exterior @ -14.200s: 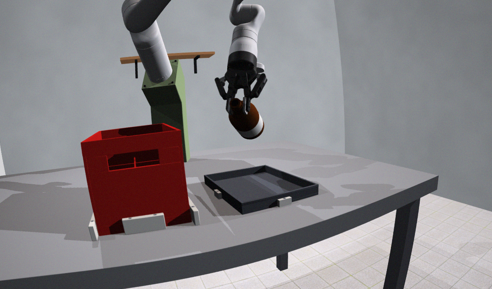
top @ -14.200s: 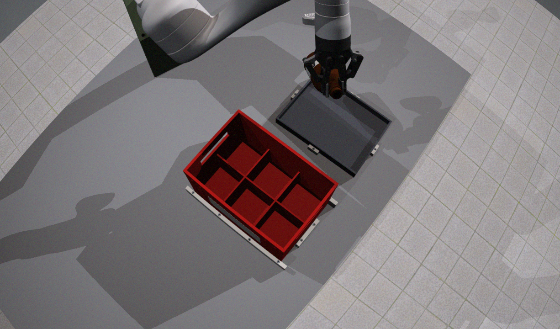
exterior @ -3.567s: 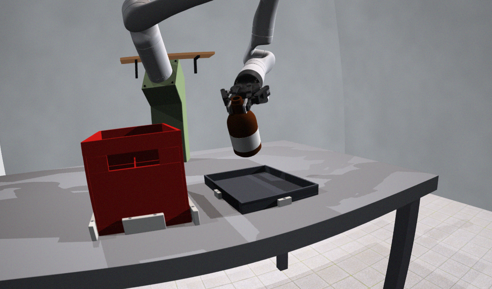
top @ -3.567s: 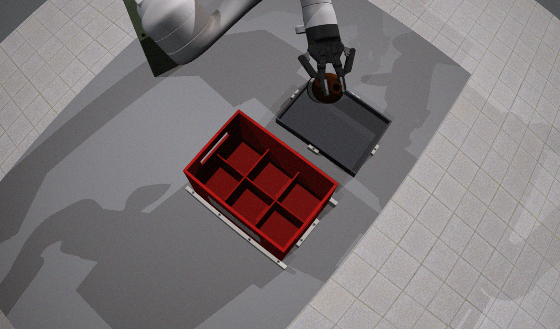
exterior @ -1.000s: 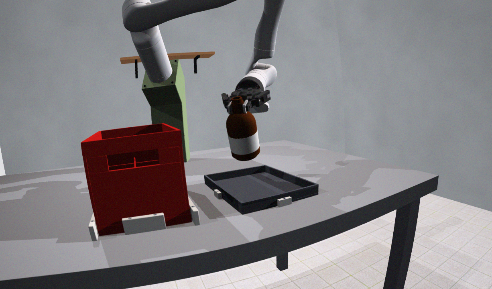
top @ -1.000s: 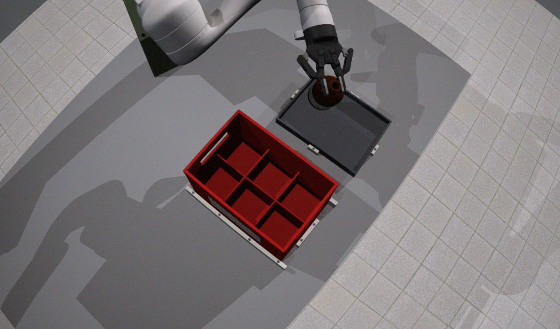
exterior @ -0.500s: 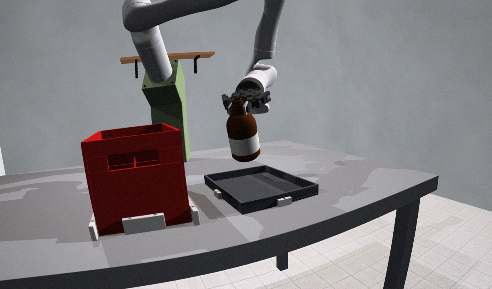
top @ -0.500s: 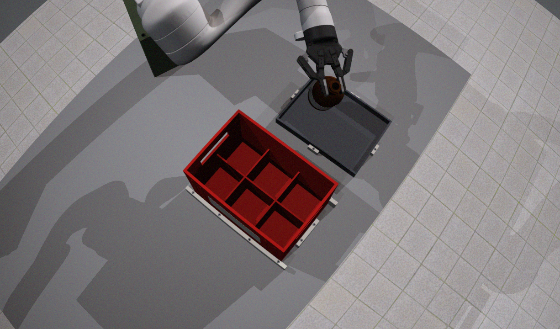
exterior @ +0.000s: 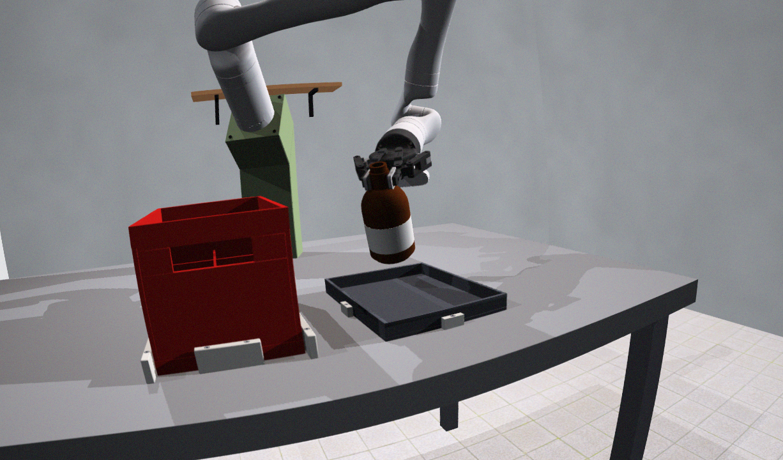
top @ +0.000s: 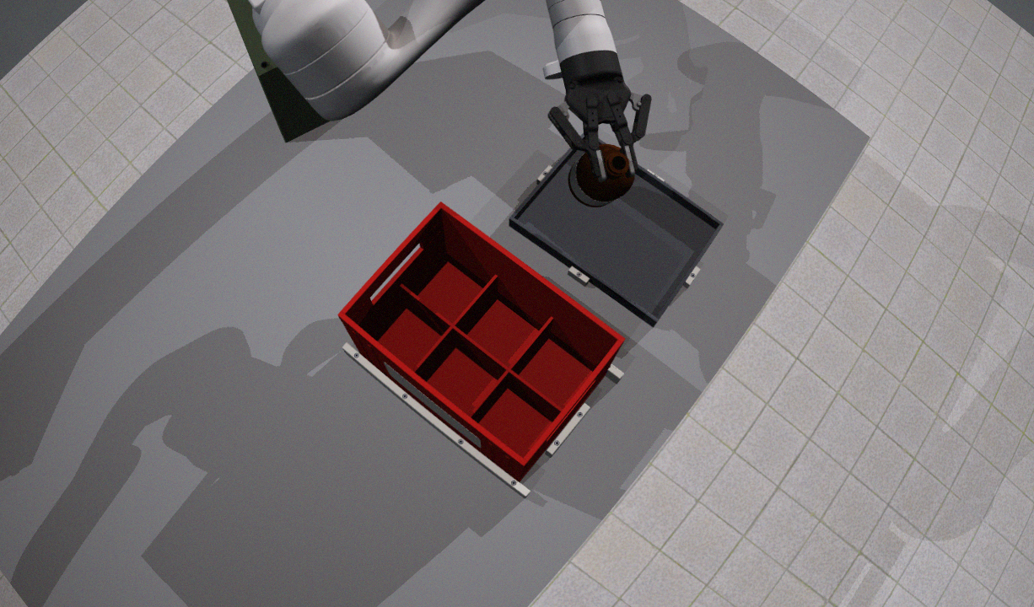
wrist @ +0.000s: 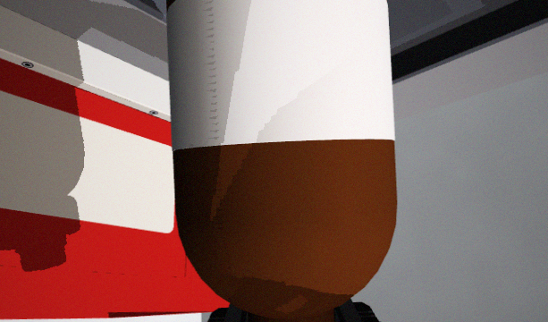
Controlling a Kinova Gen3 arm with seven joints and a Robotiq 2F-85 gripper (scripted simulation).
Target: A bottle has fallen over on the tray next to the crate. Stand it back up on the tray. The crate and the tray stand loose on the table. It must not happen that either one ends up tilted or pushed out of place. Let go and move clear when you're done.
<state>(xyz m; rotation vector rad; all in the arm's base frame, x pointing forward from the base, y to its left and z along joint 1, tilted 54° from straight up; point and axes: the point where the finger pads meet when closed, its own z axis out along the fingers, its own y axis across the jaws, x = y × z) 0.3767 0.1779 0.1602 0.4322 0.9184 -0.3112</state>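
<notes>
My gripper is shut on the neck of a brown bottle with a white label. The bottle hangs nearly upright, base down, a little above the back corner of the dark tray. From above, the bottle sits over the tray's far left corner, with the gripper around its neck. In the wrist view the bottle fills the middle; the fingertips show at the bottom edge, on both sides of its neck.
A red crate with several empty compartments stands left of the tray, also in the side view. White blocks border the crate and tray. A green post with a wooden shelf stands behind.
</notes>
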